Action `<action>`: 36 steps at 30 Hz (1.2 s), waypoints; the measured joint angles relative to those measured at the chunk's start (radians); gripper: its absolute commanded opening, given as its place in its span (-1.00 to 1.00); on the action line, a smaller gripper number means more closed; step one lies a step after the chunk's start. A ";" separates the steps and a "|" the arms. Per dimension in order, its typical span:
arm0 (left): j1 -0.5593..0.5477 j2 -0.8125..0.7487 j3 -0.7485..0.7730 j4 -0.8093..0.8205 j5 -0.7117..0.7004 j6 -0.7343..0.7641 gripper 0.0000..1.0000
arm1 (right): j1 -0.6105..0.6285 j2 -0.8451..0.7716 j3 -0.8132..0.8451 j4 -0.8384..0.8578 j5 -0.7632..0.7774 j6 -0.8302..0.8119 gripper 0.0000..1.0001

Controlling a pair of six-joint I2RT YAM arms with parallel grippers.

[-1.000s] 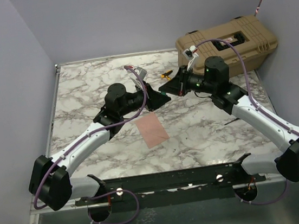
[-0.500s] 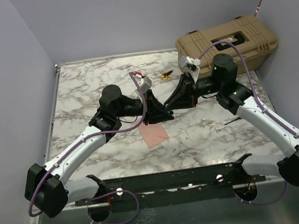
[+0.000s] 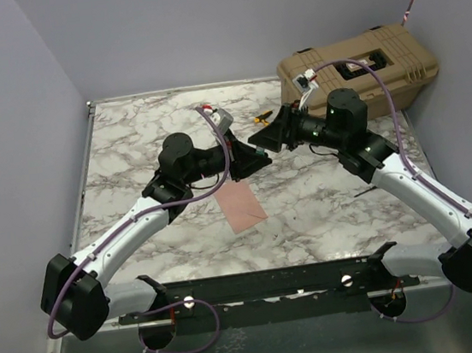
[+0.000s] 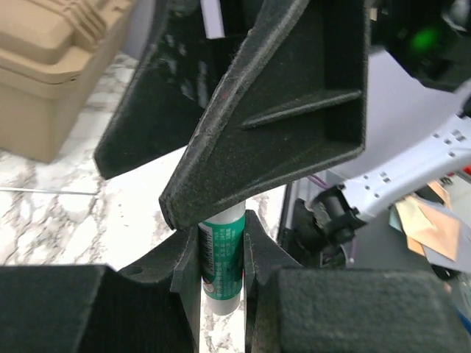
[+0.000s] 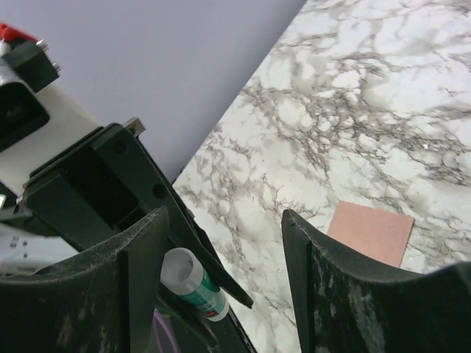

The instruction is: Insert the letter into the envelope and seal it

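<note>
My left gripper is shut on a green-and-white glue stick, held above the middle of the marble table. My right gripper stands open right in front of it. One of its fingers covers the stick's far end. In the right wrist view the glue stick shows beside my left-hand finger, in the gap. A salmon-tan paper rectangle lies flat on the table below the grippers. No flap shows on it, so I cannot tell whether it is the envelope or the letter.
A tan hard case stands at the back right corner. A small yellow-and-black object lies on the marble table behind the grippers. Purple walls close in the left and back. A black rail runs along the near edge.
Half a second ago both grippers had dipped toward the table with the right one shut at the stick. Both are now raised again and the right gripper has opened.
</note>
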 measured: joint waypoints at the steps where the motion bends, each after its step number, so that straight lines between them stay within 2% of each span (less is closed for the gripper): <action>1: 0.000 0.003 -0.002 0.000 -0.027 -0.002 -1.00 | 0.005 0.000 -0.006 0.003 0.037 0.025 0.28; 6: 0.000 0.032 -0.007 0.000 -0.132 -0.023 -1.00 | 0.016 0.000 -0.021 0.007 0.145 0.084 0.20; 15: 0.000 0.046 -0.011 0.000 -0.216 -0.055 -1.00 | 0.022 0.041 -0.010 0.000 0.148 0.091 0.09; 17: 0.000 0.047 -0.011 0.000 -0.221 -0.059 -1.00 | 0.026 0.053 -0.010 -0.010 0.148 0.090 -0.11; 18: 0.000 0.048 -0.011 0.000 -0.221 -0.061 -1.00 | 0.028 0.056 -0.010 -0.012 0.148 0.090 -0.34; 22: 0.000 0.055 -0.013 -0.008 -0.220 -0.068 -1.00 | 0.033 0.056 -0.001 -0.015 0.145 0.072 -0.94; 23: 0.000 0.055 -0.013 -0.008 -0.219 -0.071 -1.00 | 0.033 0.056 -0.001 -0.016 0.144 0.061 -0.98; 29: 0.005 0.054 -0.011 -0.002 -0.119 -0.056 -1.00 | 0.033 0.023 -0.011 -0.020 0.082 -0.068 -0.99; 36: 0.005 0.016 -0.009 0.045 0.152 0.004 -1.00 | 0.010 -0.077 -0.057 0.025 -0.229 -0.278 -0.99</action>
